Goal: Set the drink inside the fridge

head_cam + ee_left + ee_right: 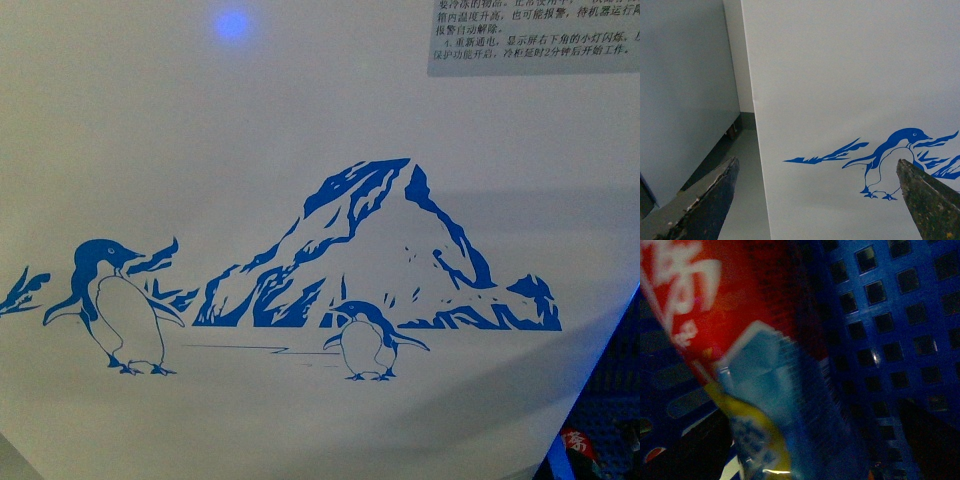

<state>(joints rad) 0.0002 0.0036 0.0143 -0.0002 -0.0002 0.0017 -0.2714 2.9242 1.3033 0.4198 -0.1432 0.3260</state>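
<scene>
Okay, drink (740, 305): a red pack with white characters and a blue-and-yellow label lower down, seen slanted and very close in the dim right wrist view. It is up against the perforated wall of a blue basket (890, 315). In the front view a red bit of it (577, 440) shows in the bottom right corner, with the basket (615, 390) there too, just beside the fridge's edge. So the drink is outside the fridge, low on the robot's right.

The fridge (300, 120) fills the front view: a white side panel with a blue mountain (390, 250), a big penguin (110, 300) at left and a small penguin (365, 345) below the peak. A grey sticker (530, 35) with Chinese text sits at top right, and a blue light spot (232, 25) near the top.

The left gripper (816, 162) faces that same panel near its corner. Its jaws are spread wide with nothing between them, and the dark, worn fingers (710, 200) frame the big penguin (895, 160).

Right gripper: I cannot make out its jaws in the dark picture, so I cannot tell whether they are spread or pinching the drink.

Beside the fridge there is a grey cabinet side (685, 90), with a grey floor strip (745, 170) between them.
</scene>
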